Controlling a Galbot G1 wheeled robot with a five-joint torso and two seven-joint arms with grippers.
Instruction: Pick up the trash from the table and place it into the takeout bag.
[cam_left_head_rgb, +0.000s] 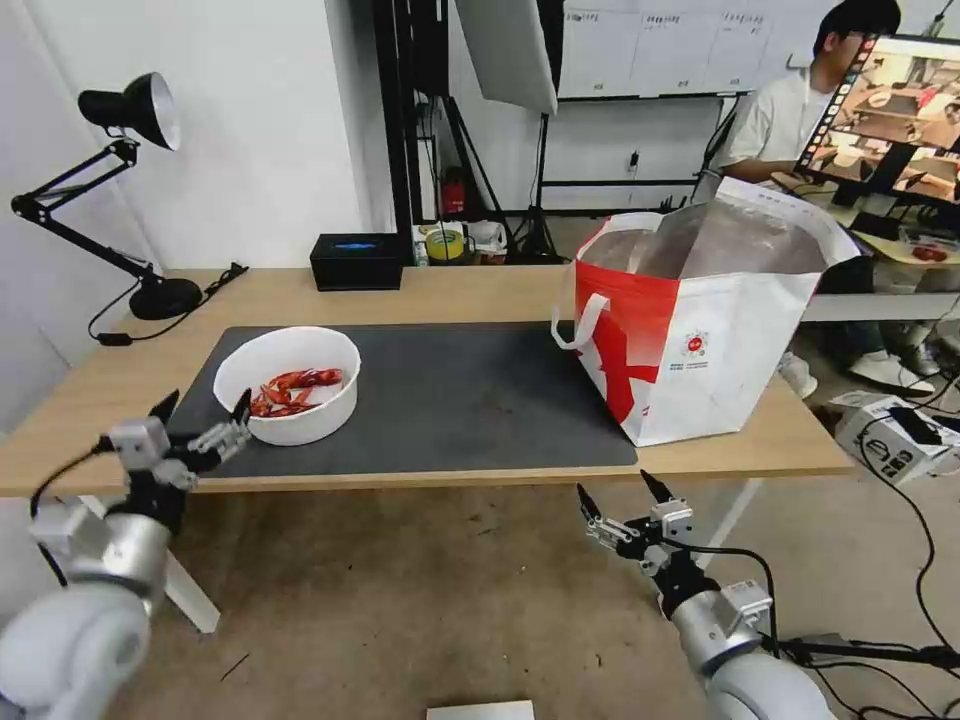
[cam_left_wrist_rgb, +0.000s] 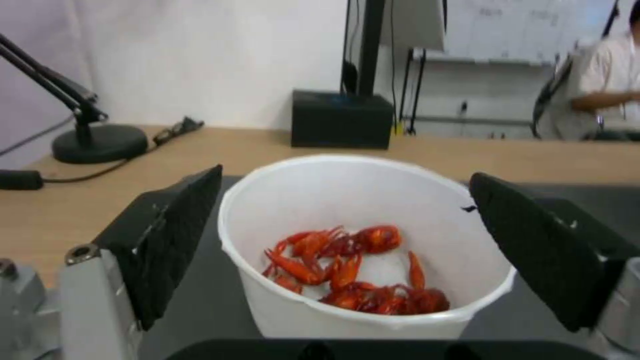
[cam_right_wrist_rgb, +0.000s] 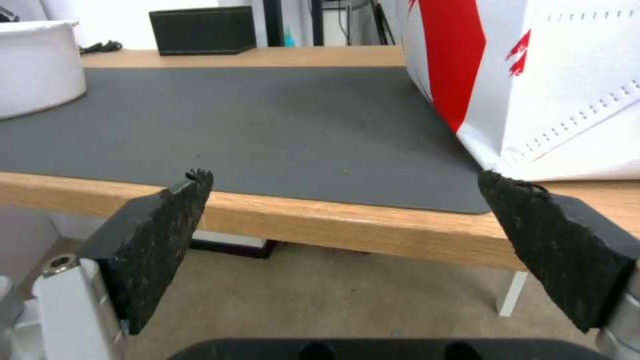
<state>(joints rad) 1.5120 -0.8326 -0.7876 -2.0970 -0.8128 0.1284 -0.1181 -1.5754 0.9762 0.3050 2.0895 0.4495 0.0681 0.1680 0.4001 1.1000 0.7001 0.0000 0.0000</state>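
Observation:
A white round bowl (cam_left_head_rgb: 290, 385) of red crayfish shells (cam_left_wrist_rgb: 347, 270), the trash, stands on the dark grey mat (cam_left_head_rgb: 450, 395) at the left of the light-wood table (cam_left_head_rgb: 450, 290). My left gripper (cam_left_head_rgb: 203, 408) hovers open just in front of the bowl (cam_left_wrist_rgb: 360, 240), at the table's front left edge, not touching it. The red-and-white takeout bag (cam_left_head_rgb: 700, 330) stands open at the table's right end. My right gripper (cam_left_head_rgb: 620, 495) is held open in front of the table's front edge, about level with the top, near the bag (cam_right_wrist_rgb: 533, 85), holding nothing.
A black desk lamp (cam_left_head_rgb: 120, 180) stands at the back left with its cable on the tabletop. A black box (cam_left_head_rgb: 357, 261) sits at the back edge. Boxes and cables lie on the floor to the right. A person sits at a desk behind the bag.

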